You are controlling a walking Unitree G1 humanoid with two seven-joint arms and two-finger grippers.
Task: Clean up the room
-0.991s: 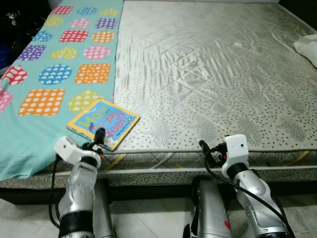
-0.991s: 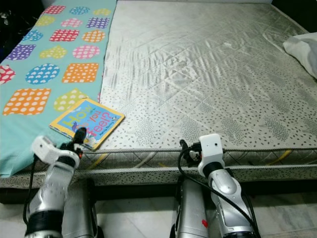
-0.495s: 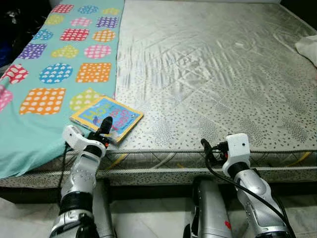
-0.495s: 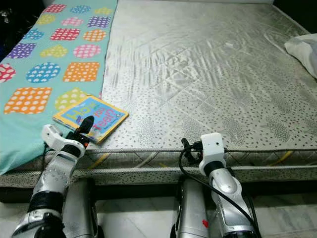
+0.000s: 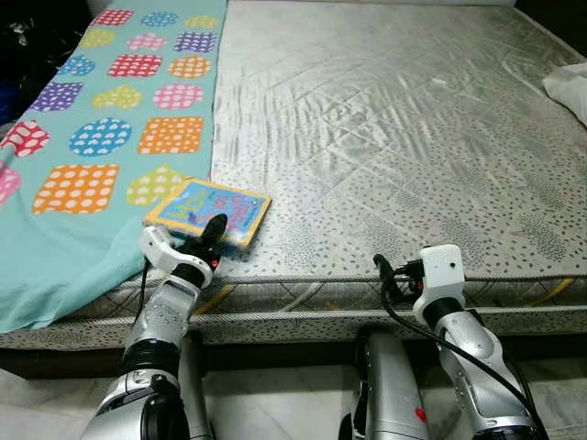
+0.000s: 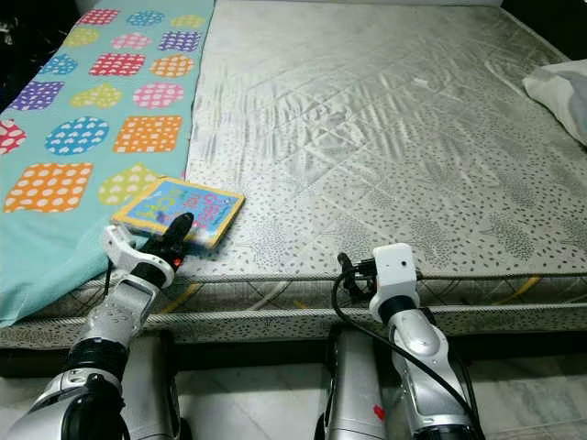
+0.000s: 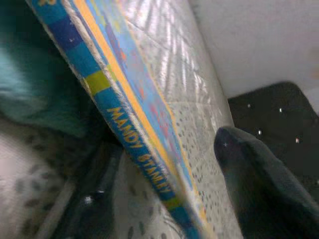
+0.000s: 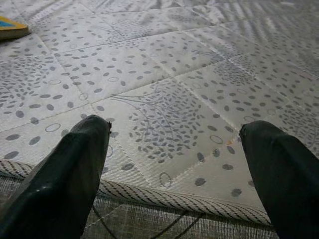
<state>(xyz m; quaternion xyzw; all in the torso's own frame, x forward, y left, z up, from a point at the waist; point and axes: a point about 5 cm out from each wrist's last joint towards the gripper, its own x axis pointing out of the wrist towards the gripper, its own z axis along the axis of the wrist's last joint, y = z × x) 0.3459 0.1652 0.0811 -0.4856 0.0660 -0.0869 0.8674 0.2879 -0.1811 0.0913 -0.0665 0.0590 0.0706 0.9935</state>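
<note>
Your book [image 5: 210, 210] lies tilted, its near edge raised, near the mattress [image 5: 394, 137] front edge, half on the teal dotted blanket [image 5: 83, 156], and your left gripper [image 5: 213, 234] is at its near edge with one finger over the cover and one under, open around it, not clamped. Your right gripper [image 8: 174, 164] hovers spread open at the mattress edge, well apart from the book. White cloth [image 5: 570, 87] at far right, pale tile floor [image 5: 275, 403] below.

Left gripper [image 5: 213, 235] is moved a little along the book [image 5: 209, 211] and slightly up, fingers now astride its near edge. Book is pushed farther onto the mattress and rotated slightly, still partly over the blanket [image 5: 83, 165] edge.
</note>
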